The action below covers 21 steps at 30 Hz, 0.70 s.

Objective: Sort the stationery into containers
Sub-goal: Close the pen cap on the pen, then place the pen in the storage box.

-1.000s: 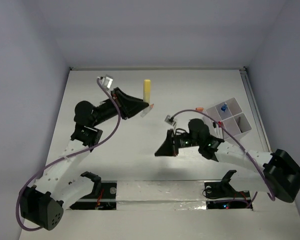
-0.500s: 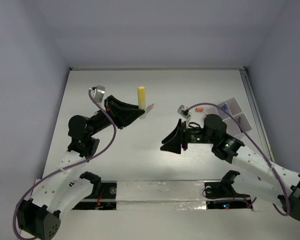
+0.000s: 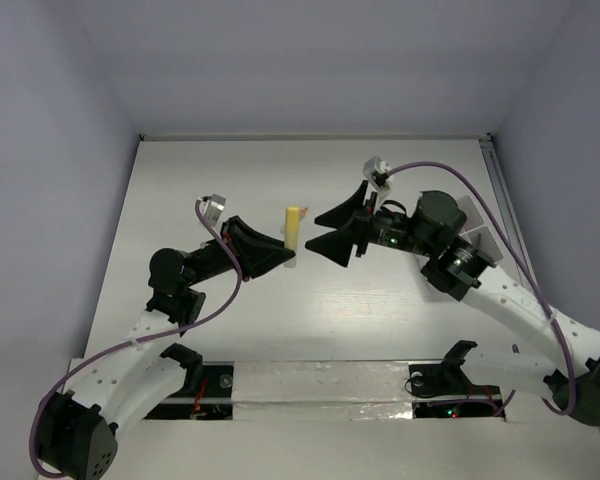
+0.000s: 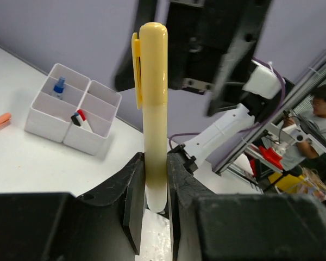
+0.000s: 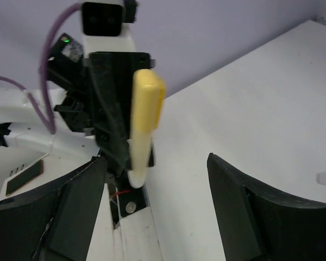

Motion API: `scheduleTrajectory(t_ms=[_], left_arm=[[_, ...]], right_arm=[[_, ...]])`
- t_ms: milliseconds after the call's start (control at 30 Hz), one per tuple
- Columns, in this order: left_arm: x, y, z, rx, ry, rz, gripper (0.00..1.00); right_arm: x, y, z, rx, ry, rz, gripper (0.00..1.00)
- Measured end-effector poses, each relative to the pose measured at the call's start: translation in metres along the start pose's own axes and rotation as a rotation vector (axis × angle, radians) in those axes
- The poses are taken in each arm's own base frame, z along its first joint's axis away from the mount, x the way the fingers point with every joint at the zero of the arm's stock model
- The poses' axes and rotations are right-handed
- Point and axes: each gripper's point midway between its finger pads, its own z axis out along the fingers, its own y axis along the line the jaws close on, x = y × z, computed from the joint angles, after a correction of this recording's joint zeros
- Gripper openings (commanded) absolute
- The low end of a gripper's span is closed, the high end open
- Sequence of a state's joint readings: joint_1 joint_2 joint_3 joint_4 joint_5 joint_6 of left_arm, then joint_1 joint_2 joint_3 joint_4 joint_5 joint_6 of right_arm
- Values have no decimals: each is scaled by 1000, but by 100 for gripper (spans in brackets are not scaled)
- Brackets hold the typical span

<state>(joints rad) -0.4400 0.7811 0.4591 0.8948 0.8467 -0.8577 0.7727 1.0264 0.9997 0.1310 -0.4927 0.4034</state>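
Four joined containers (image 4: pixel 43 122) hold one blue piece (image 4: pixel 60 86), one red piece, one black piece (image 4: pixel 79 117).

Soft, even overhead light is washing the white table (image 3: pixel 330 320), shadows barely showing. Left wrist: yellow pen (image 4: pixel 154 109) is reading crisp, background blurring. Right wrist: yellow pen is smearing soft.

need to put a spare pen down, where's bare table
Crowded: centre, where left hand, yellow marker and right hand cluster. Bare: table from the taped strip up to them, and the far band by the back wall.
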Motion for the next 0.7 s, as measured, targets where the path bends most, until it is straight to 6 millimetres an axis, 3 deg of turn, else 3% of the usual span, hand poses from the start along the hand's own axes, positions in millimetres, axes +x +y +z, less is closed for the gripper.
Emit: scheduleTrajectory(t_ms=[133,200,267,567,700], left_arm=[[4,-12,2,50,10,0,0],[7,-10,2,46,12,-10,0],[6,-10,3,46,6,-10,0],[13,-12,8,64,27,-31,0],[18,-11,10,68,41,-46,0]], right_arm=[[19,-19,19,22,55,40,79],[19,-21,24,11,57,46,76],[16,-19,27,-9,53,45,72],[12,-7,30,-79,41,48,72],[13,-5,30,-94,45,51,55]])
